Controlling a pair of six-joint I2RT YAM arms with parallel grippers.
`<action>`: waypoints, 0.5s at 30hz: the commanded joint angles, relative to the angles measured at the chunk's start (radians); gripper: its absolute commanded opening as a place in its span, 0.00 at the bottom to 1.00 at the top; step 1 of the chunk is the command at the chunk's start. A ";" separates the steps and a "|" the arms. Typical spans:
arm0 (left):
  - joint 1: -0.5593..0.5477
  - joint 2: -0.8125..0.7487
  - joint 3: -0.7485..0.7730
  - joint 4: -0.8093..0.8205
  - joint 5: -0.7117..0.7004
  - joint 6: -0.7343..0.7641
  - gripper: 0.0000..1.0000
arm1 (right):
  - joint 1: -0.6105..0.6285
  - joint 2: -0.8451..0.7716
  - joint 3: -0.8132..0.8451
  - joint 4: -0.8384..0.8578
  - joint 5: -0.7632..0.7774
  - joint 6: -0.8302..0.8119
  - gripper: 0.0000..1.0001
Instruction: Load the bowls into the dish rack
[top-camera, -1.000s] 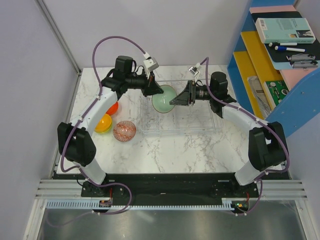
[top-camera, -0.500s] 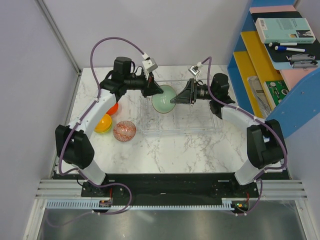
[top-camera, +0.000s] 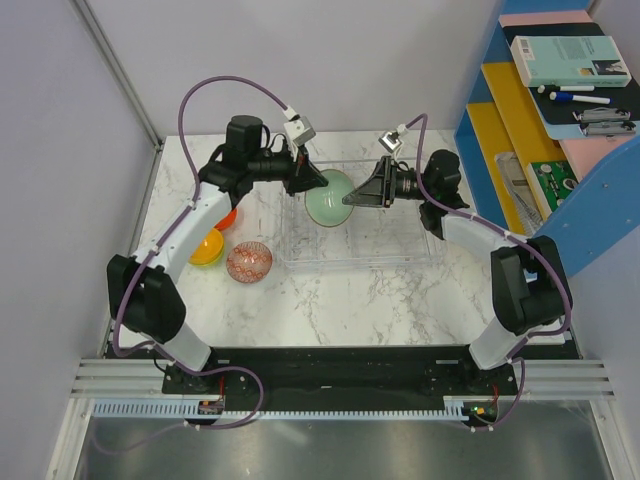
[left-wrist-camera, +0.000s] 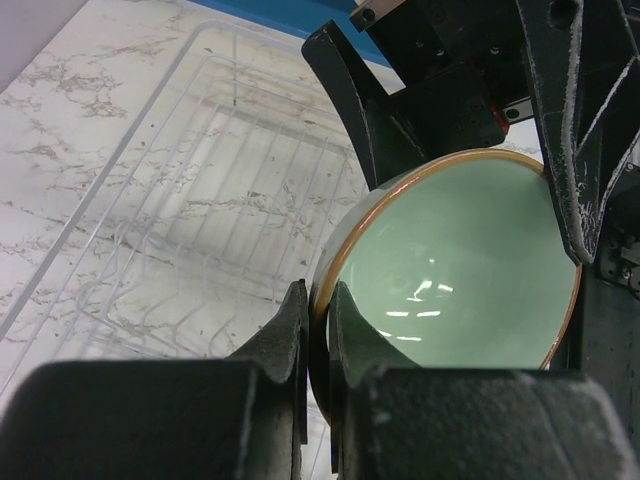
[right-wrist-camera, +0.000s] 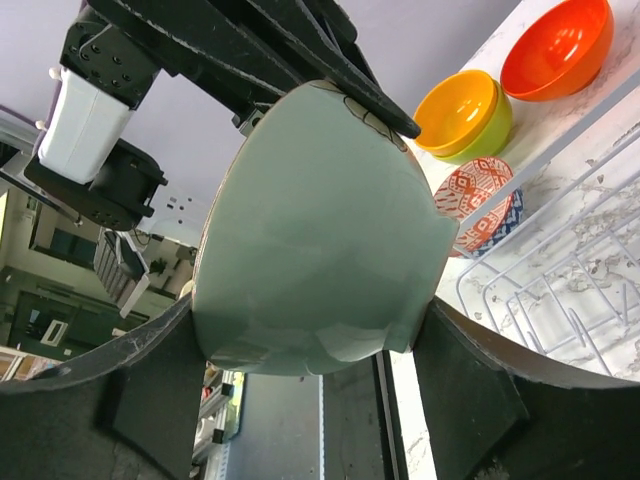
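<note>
The pale grey-green bowl (top-camera: 328, 200) is held open side up over the left end of the clear dish rack (top-camera: 400, 240). My left gripper (top-camera: 312, 180) is shut on its rim (left-wrist-camera: 320, 320); the bowl's inside (left-wrist-camera: 460, 270) faces the left wrist camera. My right gripper (top-camera: 350, 198) comes from the right, one finger over the bowl's rim, the other under its base. On the table left of the rack sit the red-orange bowl (top-camera: 226, 215), the orange-yellow bowl (top-camera: 207, 247) nested in the lime green one (right-wrist-camera: 490, 135), and the red-patterned bowl (top-camera: 249, 261).
The rack's ribbed wire floor (left-wrist-camera: 200, 200) shows bare below the held bowl. A blue shelf unit (top-camera: 560, 130) with a book and pens stands at the right edge of the table. A grey wall runs along the left side.
Both grippers have risen very slightly. The grey-green bowl stays at about the same spot between them.
</note>
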 joint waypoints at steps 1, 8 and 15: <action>-0.018 -0.017 -0.009 0.064 -0.025 -0.029 0.02 | 0.021 -0.012 0.024 0.155 -0.052 0.042 0.00; -0.015 -0.014 -0.009 0.065 -0.059 -0.034 0.46 | 0.018 -0.036 0.048 -0.137 0.002 -0.191 0.00; 0.094 -0.031 -0.003 0.049 -0.056 -0.064 1.00 | 0.008 -0.056 0.105 -0.439 0.089 -0.441 0.00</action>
